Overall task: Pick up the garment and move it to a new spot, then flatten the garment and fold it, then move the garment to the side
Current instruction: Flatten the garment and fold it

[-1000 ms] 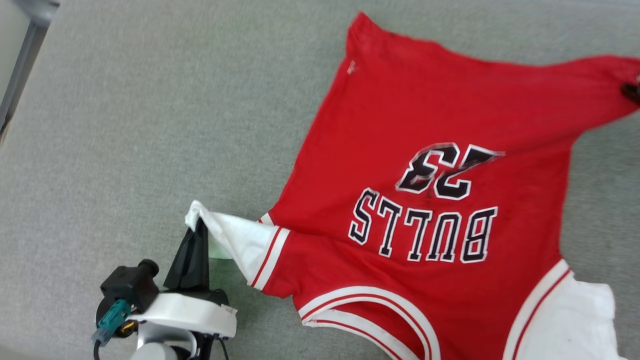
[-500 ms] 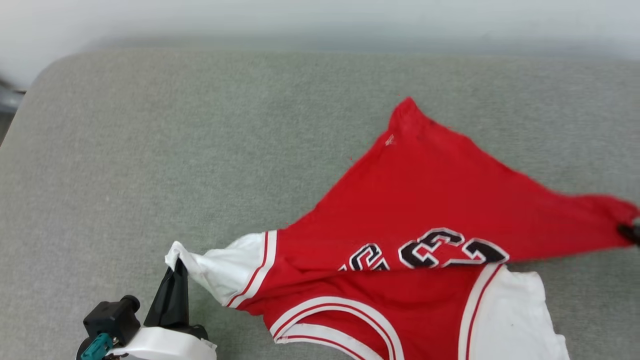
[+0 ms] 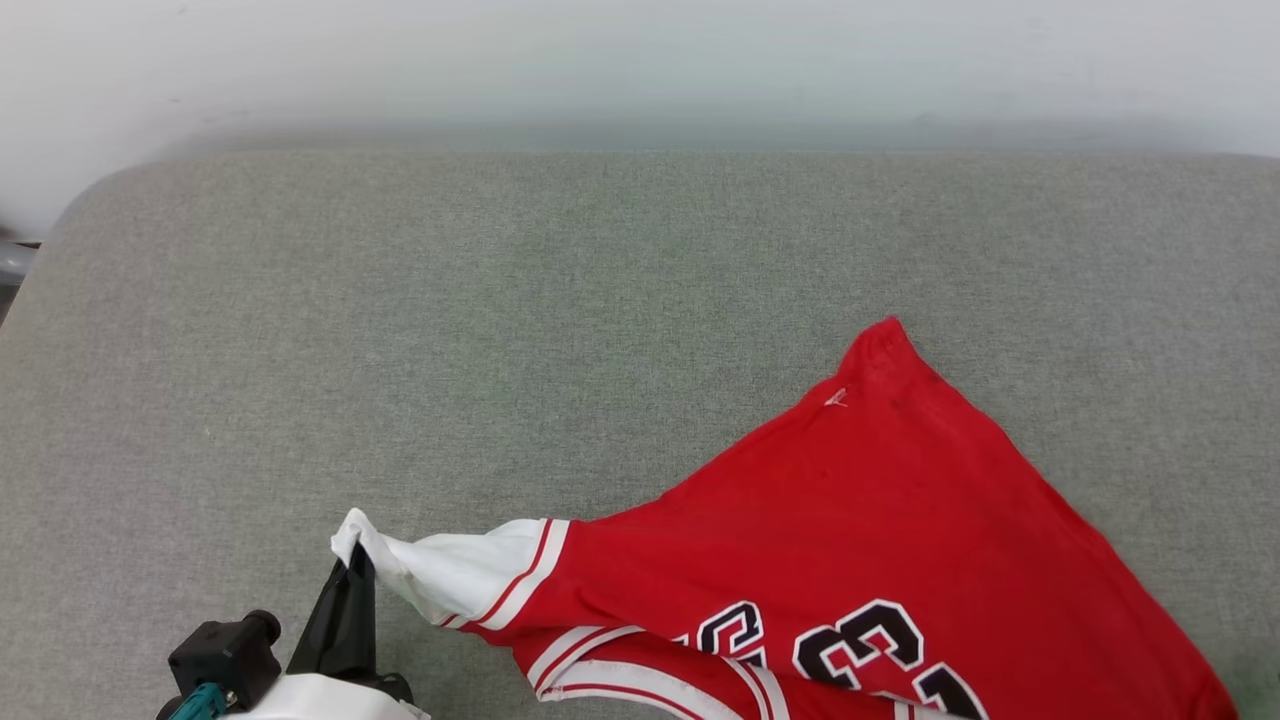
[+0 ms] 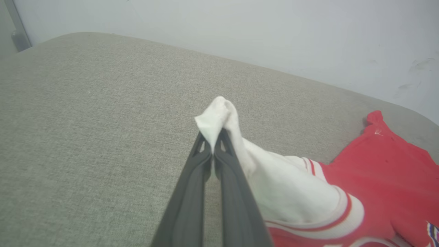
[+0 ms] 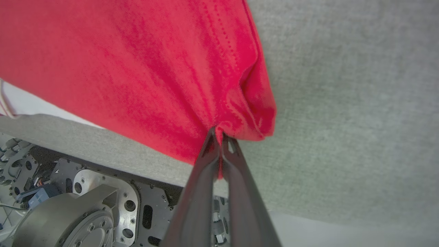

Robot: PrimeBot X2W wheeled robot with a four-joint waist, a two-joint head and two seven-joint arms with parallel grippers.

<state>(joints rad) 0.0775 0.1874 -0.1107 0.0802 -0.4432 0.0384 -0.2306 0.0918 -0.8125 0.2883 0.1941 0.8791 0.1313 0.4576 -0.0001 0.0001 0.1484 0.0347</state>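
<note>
On the desk the garment lies toward 4 o'clock of the head view, one sleeve reaching out to 7 o'clock where the left hand pinches its tip, the wall behind at 12 o'clock.

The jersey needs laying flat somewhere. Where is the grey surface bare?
The grey padded surface is bare along the wall, beyond the jersey, and across its left side past the left gripper. The near right is crowded by the jersey.
</note>
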